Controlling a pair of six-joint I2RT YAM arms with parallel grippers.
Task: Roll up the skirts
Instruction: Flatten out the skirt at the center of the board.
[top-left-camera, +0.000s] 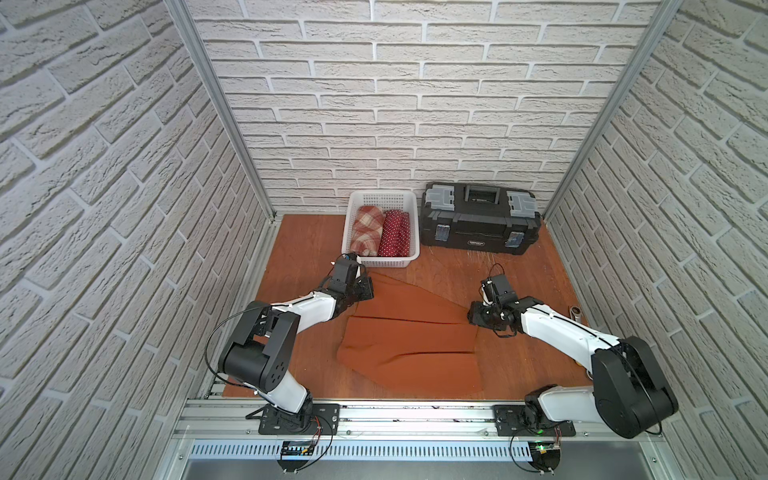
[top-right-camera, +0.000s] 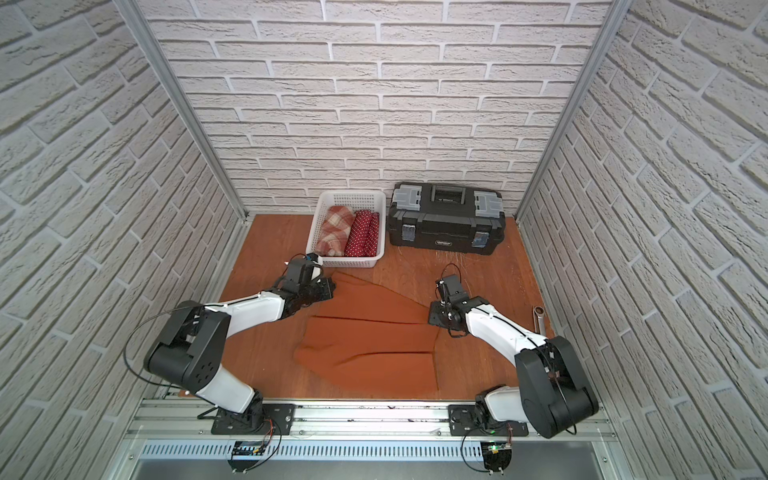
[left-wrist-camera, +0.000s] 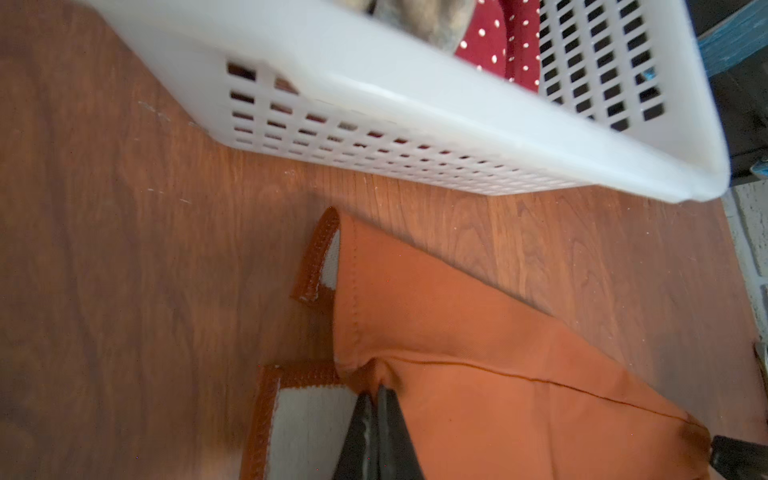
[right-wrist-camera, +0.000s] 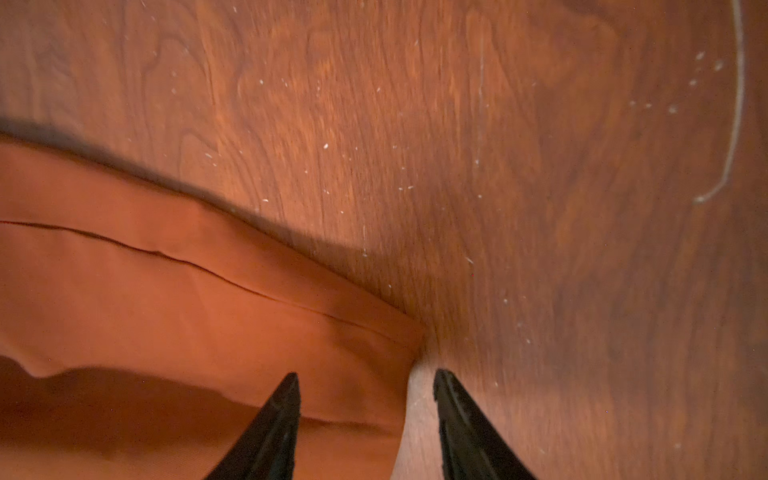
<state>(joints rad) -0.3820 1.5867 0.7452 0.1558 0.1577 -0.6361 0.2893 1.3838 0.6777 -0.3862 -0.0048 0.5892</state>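
In both top views the rust-orange skirt (top-left-camera: 411, 345) lies partly folded on the wooden table (top-left-camera: 307, 249), at 6 o'clock from the white mesh basket (top-left-camera: 386, 262). That basket holds the rolled plaid skirt (top-left-camera: 365, 237) and the rolled polka-dot skirt (top-left-camera: 395, 239). The orange skirt's far edge runs from about 10 o'clock down to 4 o'clock, with the left gripper (top-left-camera: 363, 289) at its 10 o'clock end and the right gripper (top-left-camera: 473, 316) at the other. The cloth spreads towards 5 o'clock from the left gripper and 8 o'clock from the right. The arms look equally near.

In the left wrist view the left gripper (left-wrist-camera: 376, 395) is pinched tight on the skirt (left-wrist-camera: 478, 374) beside its waistband (left-wrist-camera: 291, 374).

In the right wrist view the right gripper (right-wrist-camera: 365, 374) stands parted and clamps nothing. One finger is over the skirt's corner (right-wrist-camera: 166, 299), the other over bare wood.

Judging from this, that corner needs gripping before the edge can be rolled towards 6 o'clock.
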